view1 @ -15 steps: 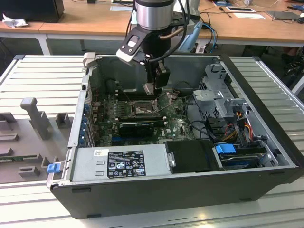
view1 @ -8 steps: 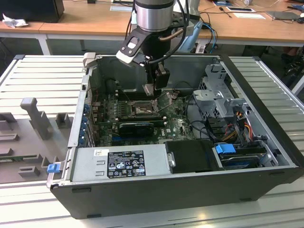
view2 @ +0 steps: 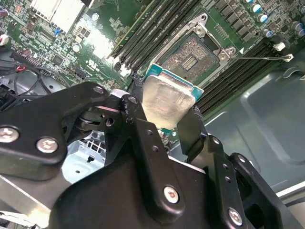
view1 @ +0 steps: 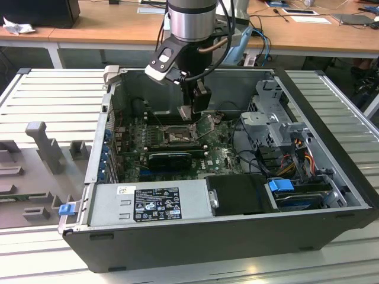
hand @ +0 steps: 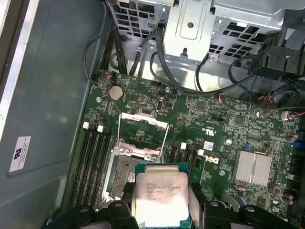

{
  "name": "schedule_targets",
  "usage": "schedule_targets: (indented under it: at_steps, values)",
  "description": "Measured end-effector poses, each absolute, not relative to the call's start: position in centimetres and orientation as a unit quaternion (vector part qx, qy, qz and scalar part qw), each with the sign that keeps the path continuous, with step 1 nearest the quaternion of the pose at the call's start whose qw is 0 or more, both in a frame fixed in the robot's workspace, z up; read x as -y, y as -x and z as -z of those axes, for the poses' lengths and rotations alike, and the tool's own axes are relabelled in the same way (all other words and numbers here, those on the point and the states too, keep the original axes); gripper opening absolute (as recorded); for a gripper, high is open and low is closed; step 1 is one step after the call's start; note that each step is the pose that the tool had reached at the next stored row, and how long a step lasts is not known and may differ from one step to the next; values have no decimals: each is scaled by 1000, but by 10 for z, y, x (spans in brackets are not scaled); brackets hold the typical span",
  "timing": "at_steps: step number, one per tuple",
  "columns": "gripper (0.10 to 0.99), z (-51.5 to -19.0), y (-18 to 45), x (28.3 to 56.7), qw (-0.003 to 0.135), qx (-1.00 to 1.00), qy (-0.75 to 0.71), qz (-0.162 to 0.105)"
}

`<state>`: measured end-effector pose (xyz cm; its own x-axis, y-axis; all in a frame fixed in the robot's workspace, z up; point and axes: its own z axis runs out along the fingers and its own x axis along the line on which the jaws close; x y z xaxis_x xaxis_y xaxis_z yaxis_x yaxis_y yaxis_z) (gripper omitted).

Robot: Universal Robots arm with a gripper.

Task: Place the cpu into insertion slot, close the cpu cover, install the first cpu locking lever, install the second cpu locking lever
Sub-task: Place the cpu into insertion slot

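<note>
Open computer case (view1: 237, 231) lies on its side on the slatted worktop (view1: 53, 94). The arm comes in from 12 o'clock in the exterior view and drops steeply into the case, wrist over the green board (view1: 219, 157).

Hand (view2: 164, 107): clamped on the cpu (view2: 164, 98). One finger (view2: 138, 119) is on each of two opposite edges. The pale metal top faces both wrist cameras.

Key relation: the cpu sits just short of the insertion slot (view2: 190, 52). In both wrist views its far edge overlaps the slot's near rim. Most of the dark contact field is uncovered beyond it. You cannot tell from these views whether chip and rim touch; it looks held clear above, not seated.

The chip is slightly oblong, so it has a long axis to line up. In the first wrist view its sides run close to parallel with the slot (hand: 121, 174).

In the exterior view the hand (view1: 192, 111) reads at about 1 o'clock of the slot (view1: 177, 136), close in.

The cpu cover (hand: 143, 117) is swung open on the slot's right side in the exterior view, window frame clear of the socket. One thin locking lever (view2: 259, 58) stands out sideways, unlatched.

Judgement: first step in hand, chip not yet set down; cover and levers untouched.
</note>
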<state>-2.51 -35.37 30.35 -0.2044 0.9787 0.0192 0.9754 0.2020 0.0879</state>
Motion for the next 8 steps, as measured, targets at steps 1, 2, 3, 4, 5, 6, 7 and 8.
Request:
schedule_targets:
  at_steps: [1, 2, 3, 4, 5, 6, 7, 8]
  values:
    - [529, -301, 25, 353, 20, -773, -633, -40]
    - [529, -299, 25, 353, 21, -770, -636, -40]
    - [529, -293, 25, 353, 21, -758, -651, -40]
    - [529, -292, 25, 353, 22, -753, -657, -39]
    - [529, -291, 25, 353, 22, -750, -660, -39]
    - [529, -290, 26, 353, 22, -748, -662, -39]
    - [529, -289, 26, 353, 22, -748, -663, -39]
    - [529, -288, 26, 353, 21, -747, -663, -38]
